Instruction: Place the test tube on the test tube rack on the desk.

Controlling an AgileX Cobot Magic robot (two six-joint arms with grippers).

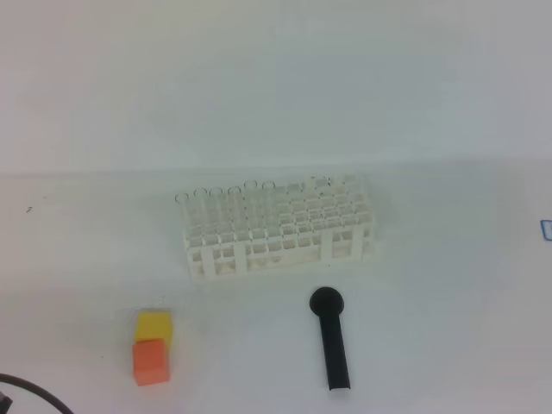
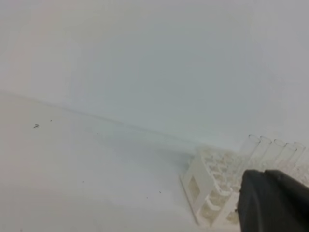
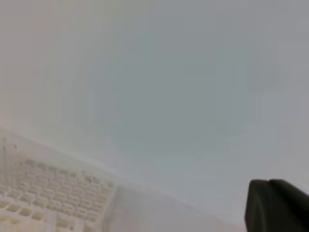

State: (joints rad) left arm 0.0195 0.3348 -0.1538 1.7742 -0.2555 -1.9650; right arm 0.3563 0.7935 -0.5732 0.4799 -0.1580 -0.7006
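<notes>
White plastic grid rack holds clear glass tubes; left gripper, right gripper closed, empty.

The test tube rack is a white plastic rectangular grid of many small square holes on open-sided legs, standing upright near the middle of the plain white counter, its long side facing the overhead view. Several thin, clear, colourless glass tubes stand upright in the holes along its back row and toward its left end, their rims poking just above the grid. They look alike, so the test tube of the task cannot be told from the others, and no loose tube can be made out on the counter.
</notes>
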